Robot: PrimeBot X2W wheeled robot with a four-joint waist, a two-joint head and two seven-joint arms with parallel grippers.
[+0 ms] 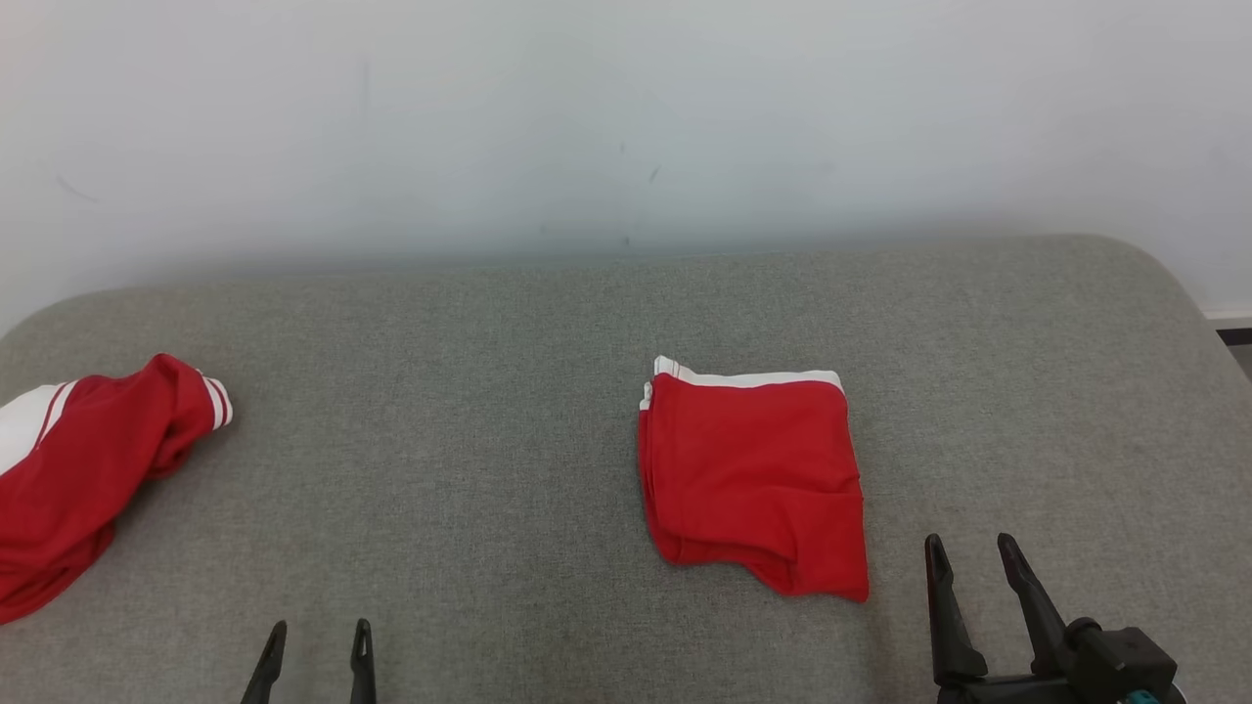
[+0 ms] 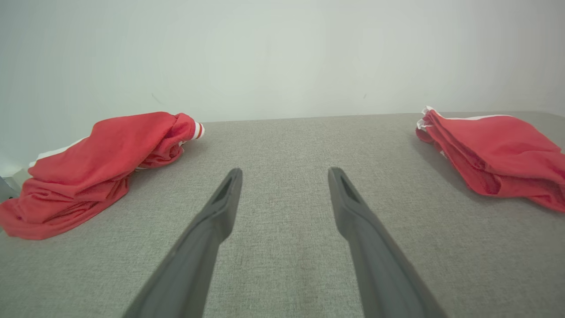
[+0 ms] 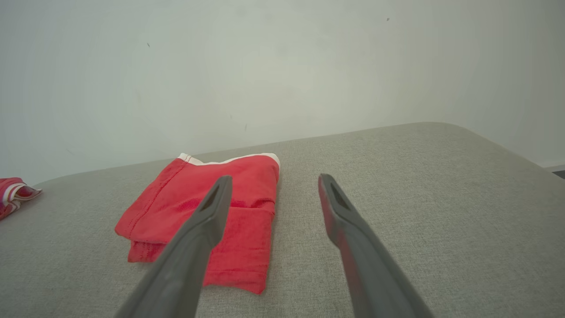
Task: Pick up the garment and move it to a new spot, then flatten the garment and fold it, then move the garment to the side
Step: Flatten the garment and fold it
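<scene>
The right gripper [image 1: 968, 540], spread and empty, sits just right of the folded red white-trimmed garment [image 1: 753, 479] lying right of centre on the grey fabric cushion [image 1: 469, 440], far from the left gripper [image 1: 318, 626].

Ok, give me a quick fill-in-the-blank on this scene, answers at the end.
The folded garment is ___ with a white edge.
The crumpled garment lies on the robot's ___ side.
The left gripper and right gripper are both ___, holding nothing.
Answers: red, left, open.

No text, label, brand, number or sign is legible anywhere.
</scene>
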